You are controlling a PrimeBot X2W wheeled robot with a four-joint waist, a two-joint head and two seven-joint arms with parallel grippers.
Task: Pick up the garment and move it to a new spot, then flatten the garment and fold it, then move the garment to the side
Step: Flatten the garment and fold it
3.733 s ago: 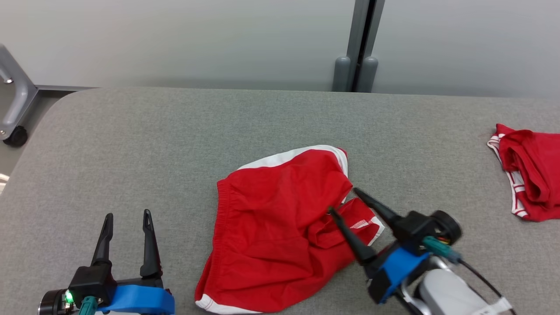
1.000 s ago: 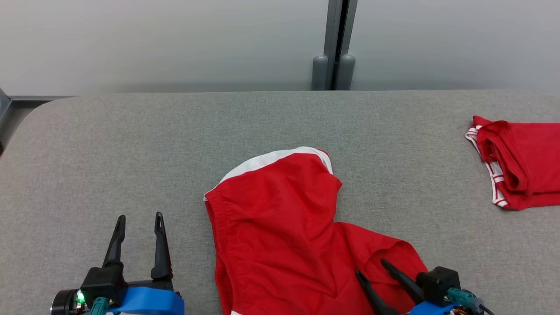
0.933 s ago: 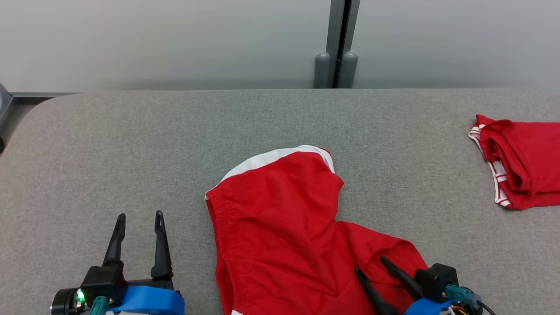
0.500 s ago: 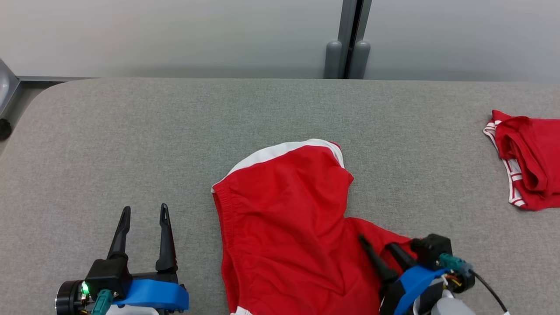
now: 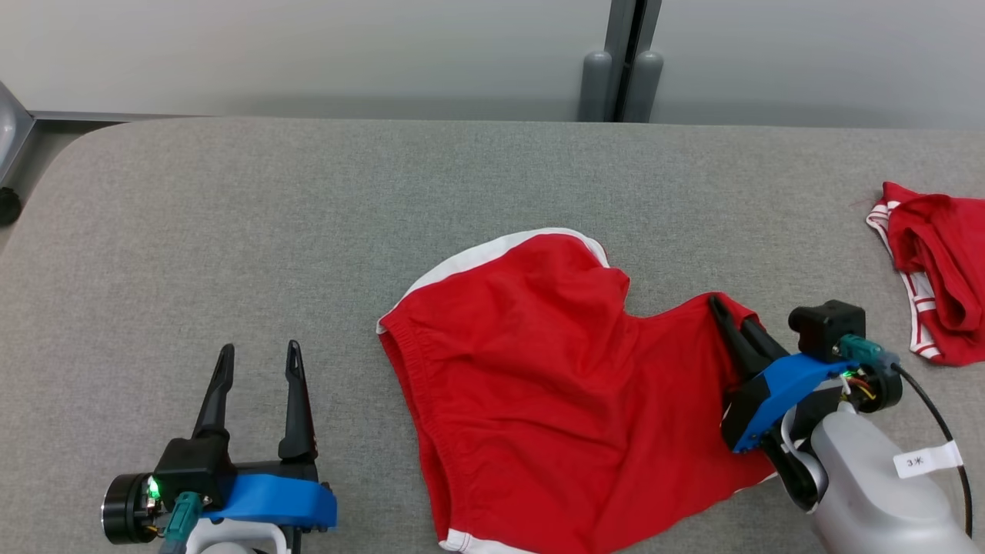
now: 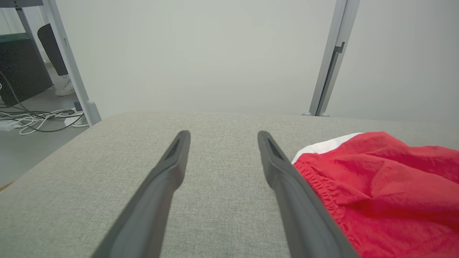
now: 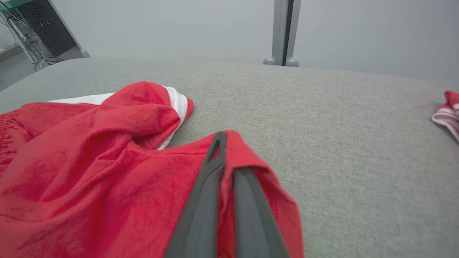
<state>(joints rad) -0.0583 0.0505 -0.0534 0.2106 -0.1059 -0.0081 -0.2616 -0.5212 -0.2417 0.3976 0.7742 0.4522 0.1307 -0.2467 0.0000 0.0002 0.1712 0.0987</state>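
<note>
Left to right, head view.

Off the surface's left edge: grey frame leg (image 5: pixel 11 146) with a dark castor.

left gripper (image 5: pixel 259 348): over the near-left part of the grey padded surface (image 5: pixel 231 223). Fingers are spread wide and point at the far edge. Nothing between them, just bare padding. Left wrist view agrees, with the garment's gathered waistband just beside the right-hand finger and not touching it.

red shorts (image 5: pixel 539 369): this is the task garment. It sits mid-surface, on the near half, lying mostly flat with some wrinkles.
- Elastic waistband runs down its left side.
- White band (image 5: pixel 492 254) along the edge facing the far-left corner.
- A bit of white trim at the near hem.
- One leg flap stretches out toward the right edge.

right gripper (image 5: pixel 729 310): at the tip of that flap, right of centre. Jaws are clamped on the red cloth. Right wrist view shows fabric pinched between the two fingers (image 7: pixel 208 186) and draped over the right-hand one. Cannot tell whether the pinched corner is lifted off the padding. The rest of the garment lies on the surface.

Far edge, right of centre: grey upright post (image 5: pixel 623 69) against the pale wall.

Right edge: second red garment (image 5: pixel 943 285), white-striped trim, folded up, well apart from the shorts and both grippers.
</note>
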